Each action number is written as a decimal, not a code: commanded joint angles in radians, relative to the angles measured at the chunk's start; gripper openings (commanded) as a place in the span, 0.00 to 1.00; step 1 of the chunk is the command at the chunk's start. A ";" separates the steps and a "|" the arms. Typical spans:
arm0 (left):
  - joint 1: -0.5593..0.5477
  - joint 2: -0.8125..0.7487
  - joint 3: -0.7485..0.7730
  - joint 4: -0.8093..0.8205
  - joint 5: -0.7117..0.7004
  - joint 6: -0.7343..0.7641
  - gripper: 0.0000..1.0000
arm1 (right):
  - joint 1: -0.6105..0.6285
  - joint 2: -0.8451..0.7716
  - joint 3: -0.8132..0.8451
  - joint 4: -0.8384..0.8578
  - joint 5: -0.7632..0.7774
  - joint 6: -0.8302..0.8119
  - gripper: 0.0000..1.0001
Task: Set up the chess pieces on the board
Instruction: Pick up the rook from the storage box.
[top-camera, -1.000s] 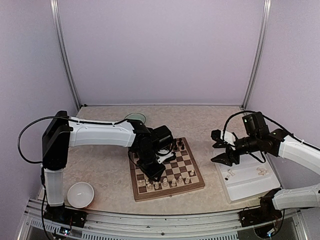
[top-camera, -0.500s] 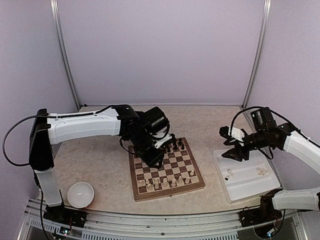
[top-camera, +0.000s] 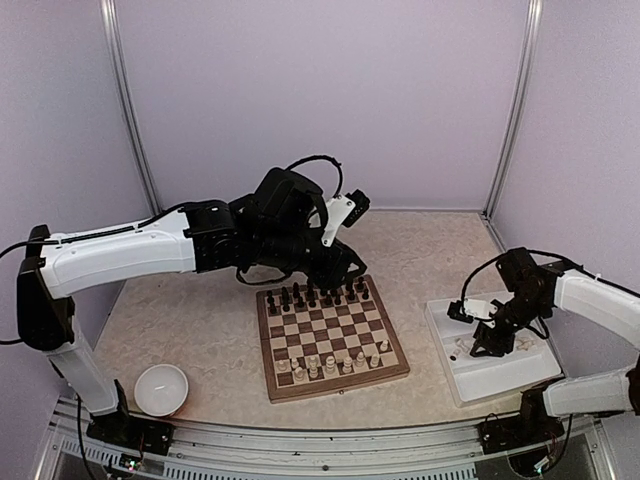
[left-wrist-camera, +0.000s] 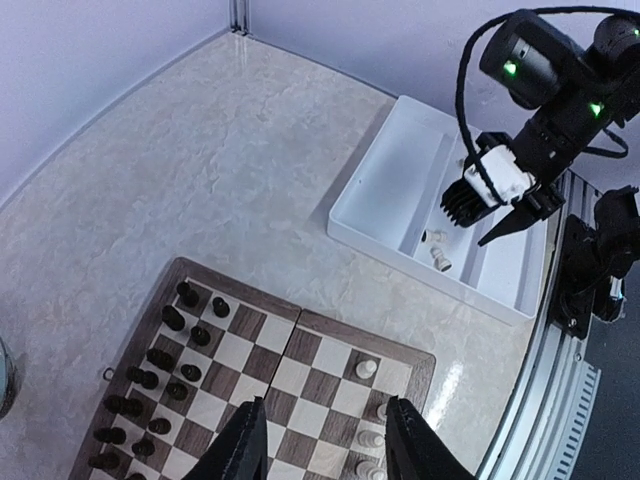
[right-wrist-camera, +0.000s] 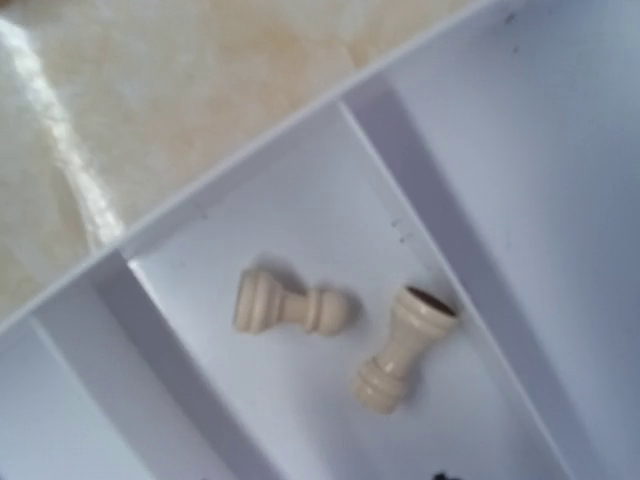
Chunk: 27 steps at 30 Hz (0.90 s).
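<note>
**Two chess pieces (right-wrist-camera: 290, 303) lying in the tray (right-wrist-camera: 230, 192)**

Right hand (left-wrist-camera: 472, 220), fingers spread and empty, is hanging just above the toppled pair, probably lining up a pick. Left hand (left-wrist-camera: 325, 440), likewise spread and empty, is hovering over the board (top-camera: 330, 335).

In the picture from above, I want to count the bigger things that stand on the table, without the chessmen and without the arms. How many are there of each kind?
chessboard: 1
white tray: 1
white bowl: 1
Total: 3
</note>
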 joint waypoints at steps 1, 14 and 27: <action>0.010 -0.021 -0.029 0.124 -0.008 -0.009 0.42 | -0.009 0.064 0.001 0.035 0.036 0.025 0.48; 0.010 -0.023 -0.083 0.171 0.003 -0.045 0.43 | -0.008 0.266 0.022 0.170 0.068 0.089 0.45; 0.011 0.006 -0.105 0.237 0.053 -0.079 0.43 | -0.007 0.306 0.012 0.188 0.074 0.092 0.10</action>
